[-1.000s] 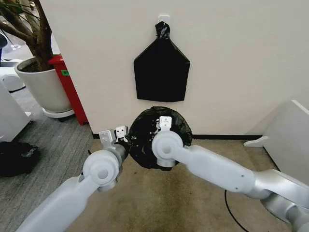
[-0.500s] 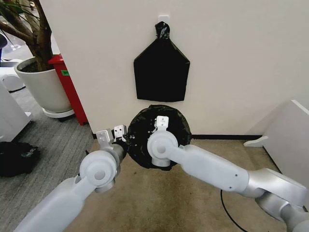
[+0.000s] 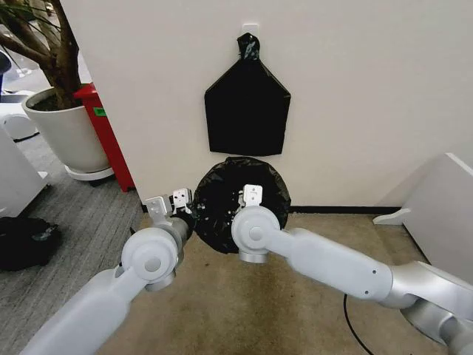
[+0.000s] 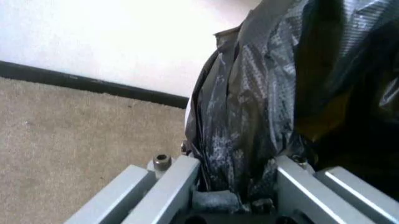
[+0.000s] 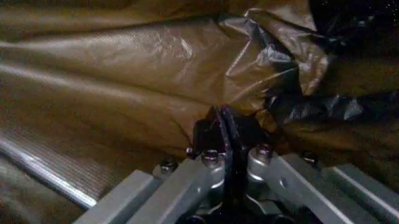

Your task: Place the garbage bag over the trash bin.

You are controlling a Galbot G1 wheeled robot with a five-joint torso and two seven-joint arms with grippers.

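Over in the upper left of the frame there's a big white plant pot (image 3: 68,133) with a tree in it, sitting on grey flooring, and a red cabinet (image 3: 107,137) squeezed between the pot and the wall. A dark bag-like lump (image 3: 26,240) lies on the floor at the left edge. Lower middle is beige carpet (image 3: 244,310), with a black baseboard (image 3: 340,210) running along the foot of the cream wall.

Left of centre, the left gripper (image 3: 171,203) sits at the left edge of the garbage bag (image 3: 240,200); from its wrist camera, its jaws have bunched black plastic (image 4: 249,140) sitting between them, and I can't say whether they're actually squeezing it. Dead centre, the bag makes a round crinkly black mound against the wall at floor level. I can't see the trash bin itself under it. Right above hangs a flat pentagon-shaped black bundle (image 3: 247,111), knotted at its top.

The right gripper (image 3: 253,195) is over the middle of the bag, fingers pinched together on a fold of plastic (image 5: 224,135). At the far right edge stands a white panel (image 3: 436,214).
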